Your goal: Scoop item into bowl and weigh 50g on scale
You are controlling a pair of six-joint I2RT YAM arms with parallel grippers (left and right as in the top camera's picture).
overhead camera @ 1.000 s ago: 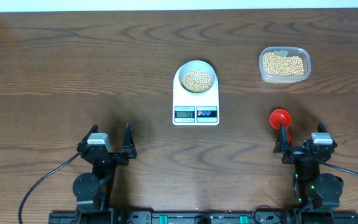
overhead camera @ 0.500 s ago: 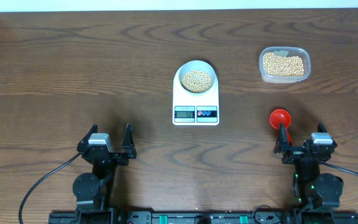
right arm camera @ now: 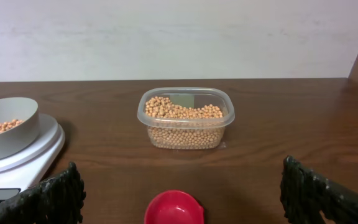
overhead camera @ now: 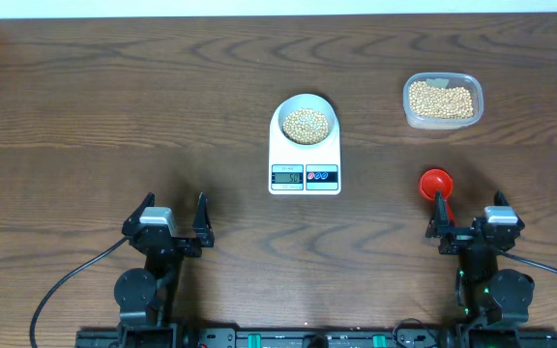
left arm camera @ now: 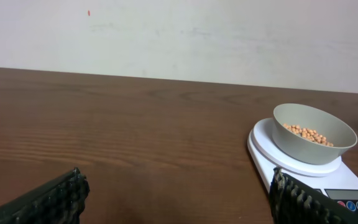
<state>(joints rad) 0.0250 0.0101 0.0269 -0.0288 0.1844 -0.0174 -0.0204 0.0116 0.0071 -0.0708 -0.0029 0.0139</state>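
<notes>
Both left claw (overhead camera: 173,207) and right claw (overhead camera: 468,209) gape empty; red scoop (overhead camera: 435,182) beside right.

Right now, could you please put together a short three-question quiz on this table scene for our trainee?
1. True or false: the bowl stands on the scale.
2. Where does the red scoop lie? A: in the clear tub. B: on the table, just ahead of the right gripper. C: inside the bowl.
3. Fill the gap: the left gripper and the right gripper are both ____ and hold nothing.
Key: 1 true; 2 B; 3 open.
</notes>
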